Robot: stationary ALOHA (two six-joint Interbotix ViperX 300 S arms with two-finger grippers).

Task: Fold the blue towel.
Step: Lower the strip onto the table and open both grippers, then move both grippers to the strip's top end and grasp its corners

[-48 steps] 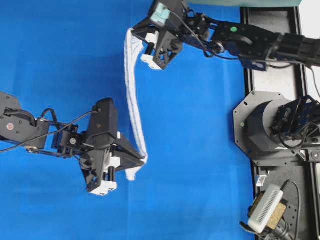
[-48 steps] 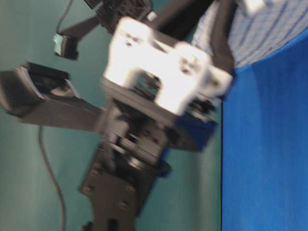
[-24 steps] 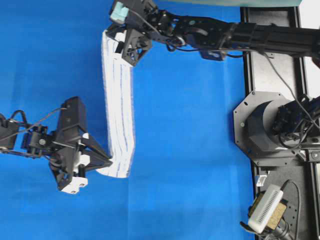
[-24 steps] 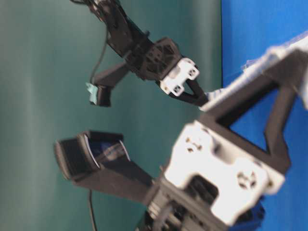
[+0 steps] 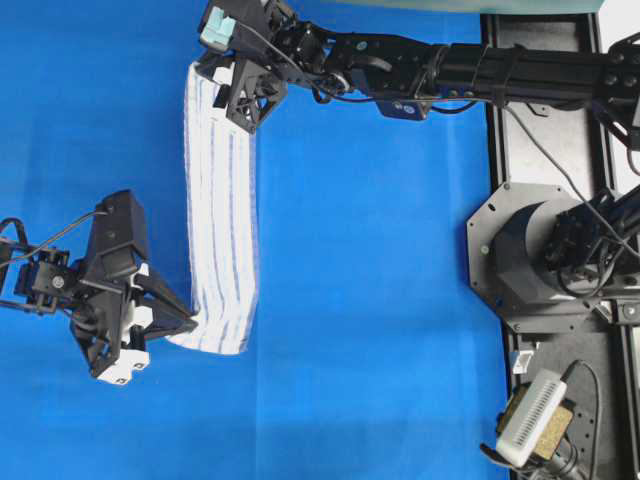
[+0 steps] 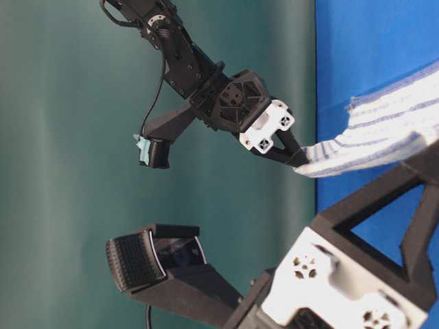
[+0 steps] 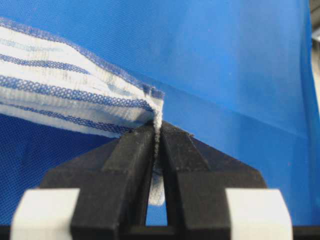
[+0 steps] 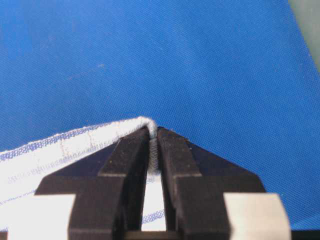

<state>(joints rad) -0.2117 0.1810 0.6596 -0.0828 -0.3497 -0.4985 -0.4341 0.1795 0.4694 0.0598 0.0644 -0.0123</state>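
left claw (image 5: pixel 190 325) clamped on towel (image 5: pixel 222 215) corner, right claw (image 5: pixel 222 75) pinching the far corner. towel stretched between them as a long strip over the blue cover (image 5: pixel 380 300). black base (image 5: pixel 545 255) and small white box (image 5: pixel 535 415) well off right, nothing between.

A bright blue table covering (image 5: pixel 380 300) spreads flat over the work surface, smooth apart from a few faint creases. To its right runs a black base plate (image 5: pixel 545 130). On that plate, well right of the covering's edge, stands a dark octagonal arm mount (image 5: pixel 520 255); nearer the plate's lower end lies a small white ribbed device (image 5: pixel 532 412).
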